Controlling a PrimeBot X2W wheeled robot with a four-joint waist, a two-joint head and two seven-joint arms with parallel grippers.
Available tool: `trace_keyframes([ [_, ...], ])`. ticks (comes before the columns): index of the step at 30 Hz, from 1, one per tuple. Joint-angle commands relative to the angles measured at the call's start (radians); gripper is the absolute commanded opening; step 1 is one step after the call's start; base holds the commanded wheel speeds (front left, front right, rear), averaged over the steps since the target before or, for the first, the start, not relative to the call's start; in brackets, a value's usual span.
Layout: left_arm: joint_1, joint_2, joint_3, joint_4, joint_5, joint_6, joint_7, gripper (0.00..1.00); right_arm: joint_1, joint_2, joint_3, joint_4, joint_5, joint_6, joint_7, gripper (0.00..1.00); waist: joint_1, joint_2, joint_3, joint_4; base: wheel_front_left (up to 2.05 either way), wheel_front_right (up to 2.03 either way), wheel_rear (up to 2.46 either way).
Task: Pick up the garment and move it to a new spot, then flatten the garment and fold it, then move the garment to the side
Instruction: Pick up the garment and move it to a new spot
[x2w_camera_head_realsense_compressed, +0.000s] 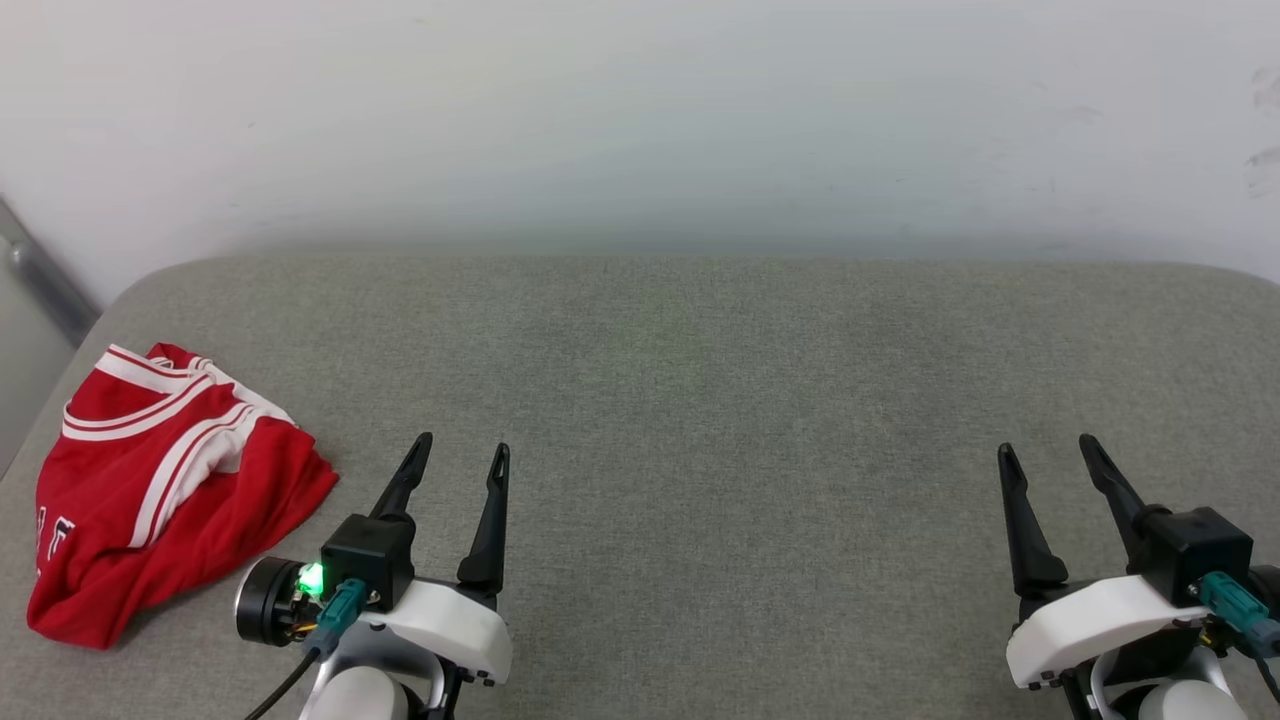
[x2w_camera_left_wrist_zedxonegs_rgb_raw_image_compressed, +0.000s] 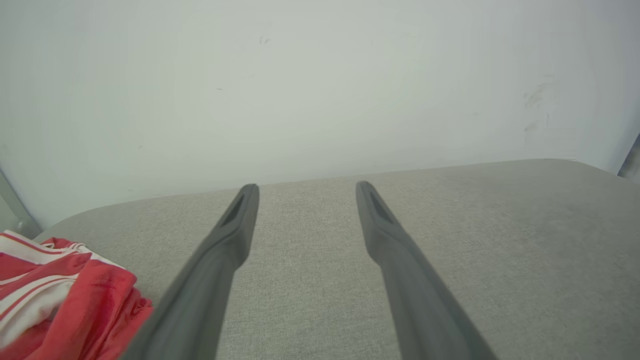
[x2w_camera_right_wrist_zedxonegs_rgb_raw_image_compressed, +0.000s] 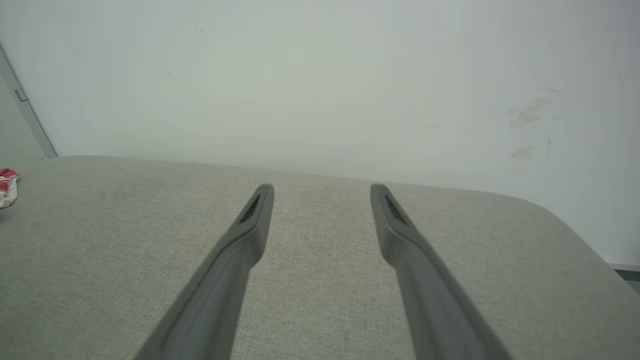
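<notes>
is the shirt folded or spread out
Not spread: the garment lies bunched in a rumpled heap, layers doubled over, lettering mostly hidden.

My head camera sits high and looks forward and down across the grey padded surface (x2w_camera_head_realsense_compressed: 700, 380) to the pale wall (x2w_camera_head_realsense_compressed: 640, 120). The left gripper (x2w_camera_head_realsense_compressed: 462, 445) and right gripper (x2w_camera_head_realsense_compressed: 1046, 445) sit in its lower corners. Each wrist camera rides low, close behind its own fingers, facing that same wall. All three views share the surface's far edge. The garment (x2w_camera_head_realsense_compressed: 170, 490) lies at the left in each, though in the right wrist view it's a sliver I can barely make out.
</notes>
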Motion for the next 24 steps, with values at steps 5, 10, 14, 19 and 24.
trace_keyframes([
  [5,-0.014,-0.007,0.012,0.01,0.011,-0.01,-0.011,1.0,-0.017,0.003,-0.008,0.011,-0.009,0.0,-0.014,1.0,-0.0001,0.0,0.002,0.009,0.0,0.0,0.0],
  [10,-0.016,-0.01,0.02,0.02,0.003,-0.018,-0.01,1.0,-0.023,0.003,-0.014,0.019,0.005,0.0,-0.021,1.0,-0.0001,0.0,0.002,0.028,0.0,0.0,0.0],
  [14,-0.019,-0.013,0.029,0.031,-0.003,-0.021,-0.01,1.0,-0.023,0.003,-0.007,0.017,0.012,0.0,-0.028,1.0,-0.0001,0.0,0.002,0.069,0.0,0.0,0.0],
  [19,-0.02,-0.012,0.051,0.041,-0.008,-0.019,-0.01,1.0,-0.024,0.003,0.002,0.011,0.028,0.0,-0.029,1.0,-0.0001,0.0,0.006,0.147,0.0,0.0,0.0],
  [24,-0.022,-0.006,0.08,0.042,-0.015,-0.013,-0.01,1.0,-0.033,0.003,0.017,0.006,0.034,0.0,-0.031,1.0,-0.0001,0.0,0.013,0.236,0.0,0.0,0.0],
])
